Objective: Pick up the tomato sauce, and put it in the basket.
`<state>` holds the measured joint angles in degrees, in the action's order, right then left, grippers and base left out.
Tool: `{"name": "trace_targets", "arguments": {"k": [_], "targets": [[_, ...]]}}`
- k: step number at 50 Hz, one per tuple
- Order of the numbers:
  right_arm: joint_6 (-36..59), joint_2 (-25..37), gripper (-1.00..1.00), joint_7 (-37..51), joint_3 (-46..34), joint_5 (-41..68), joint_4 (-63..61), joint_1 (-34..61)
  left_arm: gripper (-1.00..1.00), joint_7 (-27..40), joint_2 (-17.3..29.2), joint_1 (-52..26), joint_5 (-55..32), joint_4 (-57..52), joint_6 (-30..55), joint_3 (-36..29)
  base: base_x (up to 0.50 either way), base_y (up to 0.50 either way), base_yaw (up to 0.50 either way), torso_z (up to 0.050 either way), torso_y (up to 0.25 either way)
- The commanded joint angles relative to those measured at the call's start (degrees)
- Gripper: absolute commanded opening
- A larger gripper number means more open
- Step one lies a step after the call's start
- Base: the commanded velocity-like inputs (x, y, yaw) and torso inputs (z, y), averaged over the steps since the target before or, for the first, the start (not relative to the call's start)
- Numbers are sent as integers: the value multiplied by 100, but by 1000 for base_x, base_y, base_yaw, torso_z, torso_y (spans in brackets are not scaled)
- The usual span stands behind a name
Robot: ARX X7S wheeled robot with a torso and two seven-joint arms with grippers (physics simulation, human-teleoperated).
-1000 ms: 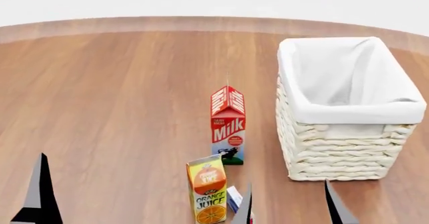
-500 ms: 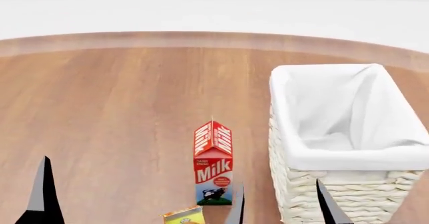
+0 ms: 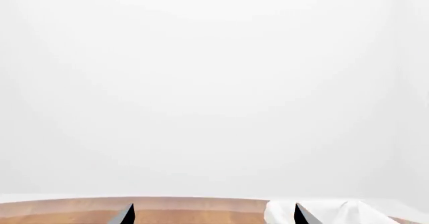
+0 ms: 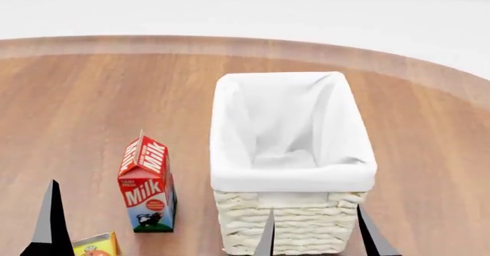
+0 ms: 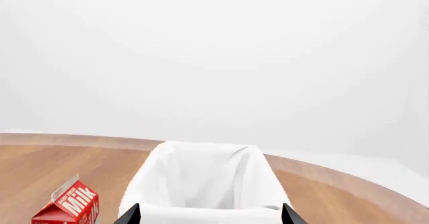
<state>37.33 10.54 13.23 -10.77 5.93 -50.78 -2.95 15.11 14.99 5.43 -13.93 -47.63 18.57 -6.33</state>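
both pincers are poking only their dark pointed fingertips into the lower edge of the head view. right gripper is showing two tips spread apart with nothing between them, hovering in front of the near wall of the rectangular cream-white woven wicker basket with a white cloth liner folded over its rim. in the right wrist view the same two tips are standing wide on either side of the basket's near rim, nothing pinched. left gripper is showing a single dark tip at about 8 o'clock in the head view; in the left wrist view its two tips are sitting well apart with nothing between them, so it is spread too.

the basket is sitting near the middle of the round brown wooden table, its liner looking bare inside. at roughly 8 o'clock from the basket, a red, white and blue milk carton is standing upright, apart from the wicker. below that, at the frame's edge, the top corner of a yellow-orange carton is peeking in.

the small red, green and white banded tomato sauce can is not showing in any of the three views, so i cannot tell where it is sitting.
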Motion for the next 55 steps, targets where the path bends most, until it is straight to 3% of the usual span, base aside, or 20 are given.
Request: {"name": "trace_targets", "arguments": {"k": [1,25,41,55], "targets": [[-48,23,100,31,-35,56,46,14,100,87,61,-32,-63,-53,78,-26,0,-500,0,0,0],[-67,70,100,210,-51,52,225,40,100,229,166,-78,-138,-103,144,-96,0,-498,0,0,0],[-36,163,100,244,-127,61,141,66,100,280,230,-100,-193,-55,98,-114,9,-9,0,0,0],[148,208,100,544,-208,-230,223,225,100,338,273,-87,-200,-25,63,-158,426,0,0,0,1]]}}
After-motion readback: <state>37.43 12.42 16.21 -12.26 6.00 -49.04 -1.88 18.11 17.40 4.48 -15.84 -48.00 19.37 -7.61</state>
